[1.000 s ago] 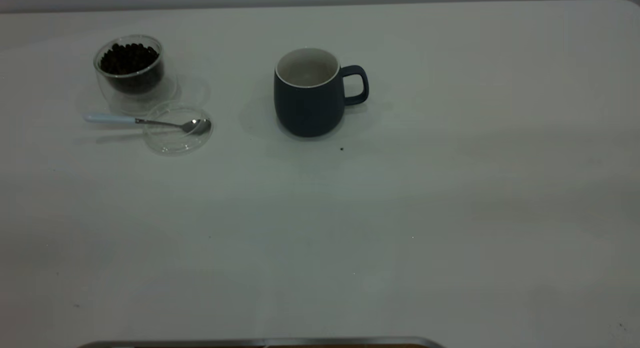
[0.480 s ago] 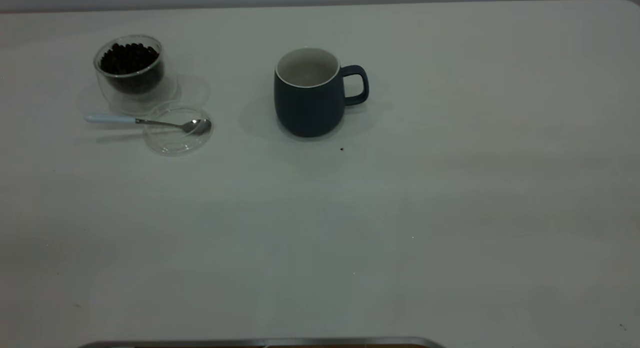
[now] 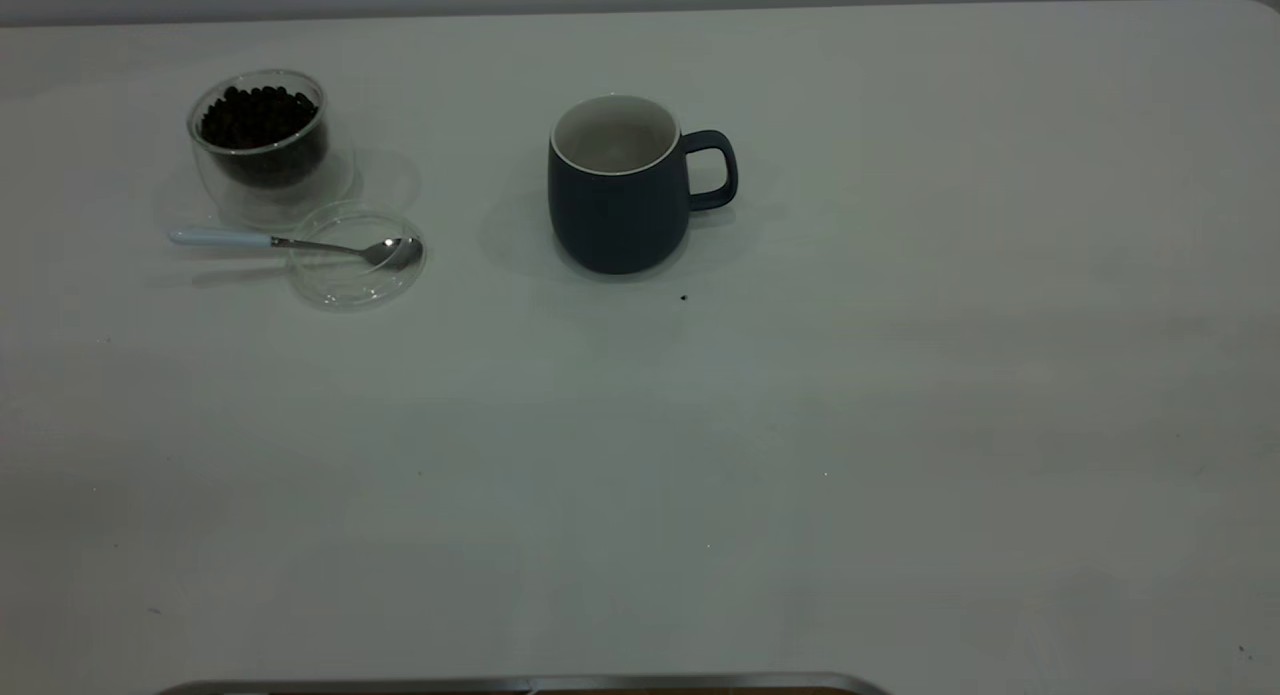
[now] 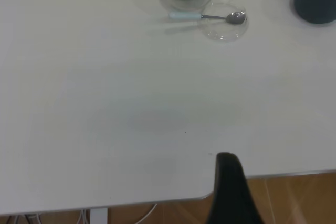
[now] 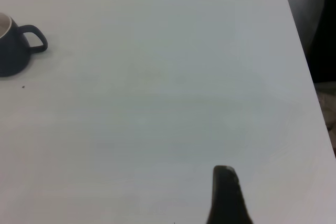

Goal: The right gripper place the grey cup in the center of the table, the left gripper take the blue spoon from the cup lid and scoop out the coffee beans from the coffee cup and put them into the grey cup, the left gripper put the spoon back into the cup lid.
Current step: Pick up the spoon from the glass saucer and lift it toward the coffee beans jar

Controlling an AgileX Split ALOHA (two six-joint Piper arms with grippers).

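Nothing moved; table [image 3: 800, 455] edges unobstructed.

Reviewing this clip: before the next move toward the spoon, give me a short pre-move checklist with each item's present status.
1. grey cup upright near the middle of the table: ok.
2. blue spoon bowl resting in the cup lid, handle sticking out: ok.
3. coffee cup upright, holding coffee beans: ok.
4. Grey cup's inside free of beans: ok.
5. left gripper back at the table's near edge, open or shut: cannot tell.
6. right gripper away from the mug: ok.
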